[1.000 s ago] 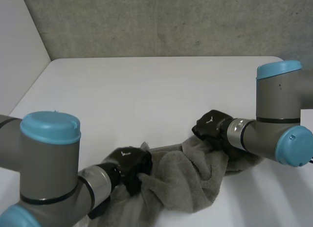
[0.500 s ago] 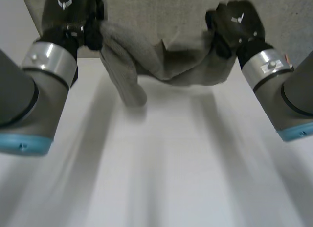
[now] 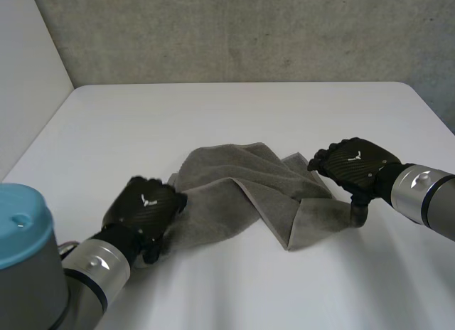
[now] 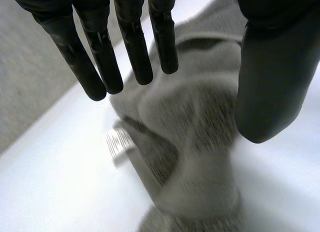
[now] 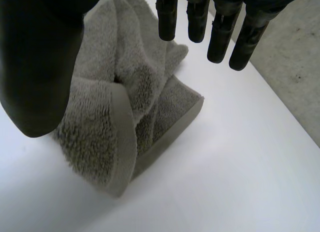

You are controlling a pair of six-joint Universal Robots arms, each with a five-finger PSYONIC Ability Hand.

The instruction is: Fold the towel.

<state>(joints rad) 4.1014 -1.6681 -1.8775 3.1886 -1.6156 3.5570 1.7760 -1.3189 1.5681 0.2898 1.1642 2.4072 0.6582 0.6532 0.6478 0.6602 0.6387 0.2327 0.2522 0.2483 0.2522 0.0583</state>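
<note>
A grey towel (image 3: 245,184) lies crumpled and twisted on the white table (image 3: 234,109), stretched between my two hands. My left hand (image 3: 144,210) is over the towel's left end, fingers straight and spread apart from the thumb; the towel (image 4: 195,142) with its white label (image 4: 118,142) lies loose under the palm. My right hand (image 3: 352,166) hovers over the towel's right end, open too, with the bunched cloth (image 5: 120,107) lying below its straight fingers (image 5: 220,34) and thumb.
A grey concrete wall (image 3: 249,31) stands behind the table's far edge. White wall panel at the far left. Bare table surface (image 3: 234,287) lies in front of the towel and behind it.
Both hands carried the towel up high, then came down and laid it on the table. Their fingers have let go and spread open.
</note>
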